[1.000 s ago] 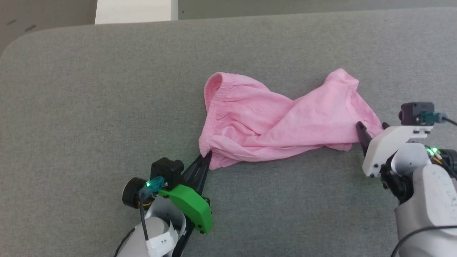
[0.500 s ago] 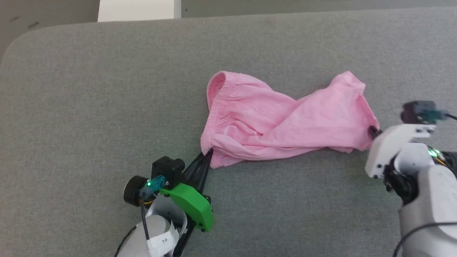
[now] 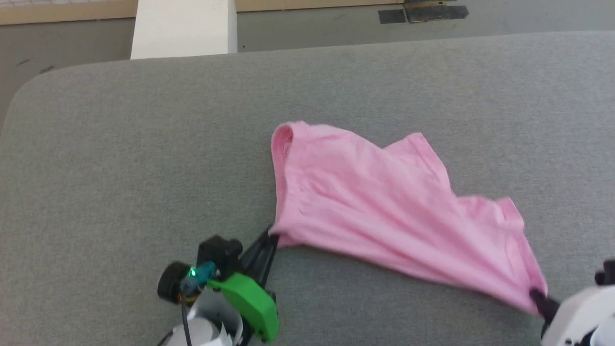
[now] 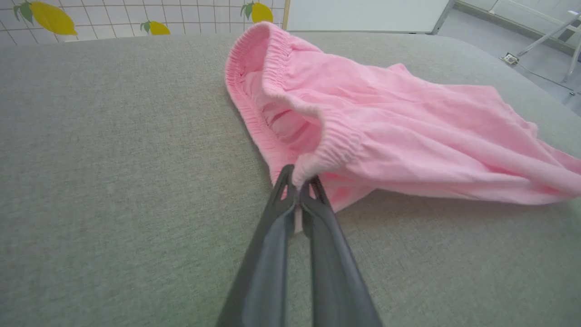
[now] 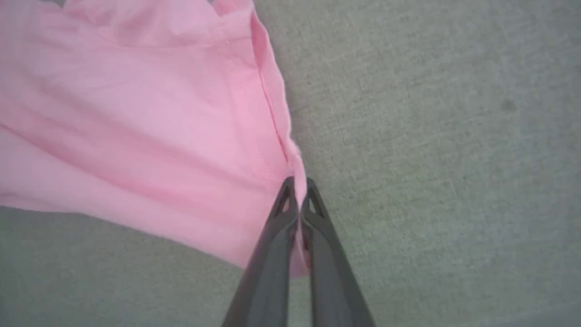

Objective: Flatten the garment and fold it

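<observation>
Pinching the garment: left gripper clamps its waistband corner; right gripper nips a hem, low.

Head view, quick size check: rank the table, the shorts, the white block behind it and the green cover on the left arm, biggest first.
1. table
2. shorts
3. white block, farther off and cut by the top edge
4. green cover, nearer the camera; real order of these two unsure
</observation>
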`<state>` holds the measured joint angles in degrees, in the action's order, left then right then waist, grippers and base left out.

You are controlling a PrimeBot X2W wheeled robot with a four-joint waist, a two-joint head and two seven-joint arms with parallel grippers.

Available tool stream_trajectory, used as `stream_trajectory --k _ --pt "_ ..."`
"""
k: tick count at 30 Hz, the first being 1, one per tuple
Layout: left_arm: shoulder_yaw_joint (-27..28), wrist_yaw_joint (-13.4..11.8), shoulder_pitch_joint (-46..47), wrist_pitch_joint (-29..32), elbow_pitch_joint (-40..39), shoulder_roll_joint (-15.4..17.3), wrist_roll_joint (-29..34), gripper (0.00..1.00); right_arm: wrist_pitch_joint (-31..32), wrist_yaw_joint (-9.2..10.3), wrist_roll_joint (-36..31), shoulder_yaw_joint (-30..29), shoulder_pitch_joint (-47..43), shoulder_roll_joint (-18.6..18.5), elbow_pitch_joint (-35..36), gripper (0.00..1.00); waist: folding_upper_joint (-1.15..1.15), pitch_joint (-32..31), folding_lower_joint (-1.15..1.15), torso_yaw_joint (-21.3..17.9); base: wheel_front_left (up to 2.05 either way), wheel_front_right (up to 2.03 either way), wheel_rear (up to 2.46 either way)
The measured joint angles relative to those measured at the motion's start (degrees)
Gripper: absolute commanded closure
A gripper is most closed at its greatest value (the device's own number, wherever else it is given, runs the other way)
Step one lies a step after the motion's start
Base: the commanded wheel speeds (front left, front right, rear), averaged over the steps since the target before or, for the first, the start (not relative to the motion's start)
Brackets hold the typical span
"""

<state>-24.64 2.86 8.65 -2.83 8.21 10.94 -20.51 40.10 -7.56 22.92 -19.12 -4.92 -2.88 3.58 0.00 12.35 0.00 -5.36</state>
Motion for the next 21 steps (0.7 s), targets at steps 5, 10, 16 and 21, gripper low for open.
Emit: stream_trajectory --k 5,10,16,21 --pt "-1.08 -0.32 -4.40 3.46 -0.73 1.38 -0.31 1.00 -0.23 -0.01 0.41 0.32 -1.64 -0.01 -4.60 1.00 0.00 -0.46 0.00 -0.63 0.00 0.00 0.00" --pt "-1.11 -1.00 -8.05 4.28 -2.20 1.64 -2.71 0.00 -3.89 0.00 -0.18 1.04 -1.88 -0.01 -5.04 0.00 0.00 -1.30 0.00 -0.72 0.00 0.00 0.00" --pt "1.10 -1.45 -12.33 3.64 -5.54 2.47 -5.71 0.00 -13.61 0.00 -4.24 1.29 -1.96 -0.08 0.88 0.00 0.00 -2.74 0.00 -0.26 0.00 0.00 0.00" --pt "4.68 -3.33 -13.52 -2.43 -9.00 3.93 -5.45 0.00 -20.06 0.00 -9.10 9.39 -0.70 -1.89 6.58 0.00 0.00 -3.43 0.00 0.95 0.00 0.00 0.00"
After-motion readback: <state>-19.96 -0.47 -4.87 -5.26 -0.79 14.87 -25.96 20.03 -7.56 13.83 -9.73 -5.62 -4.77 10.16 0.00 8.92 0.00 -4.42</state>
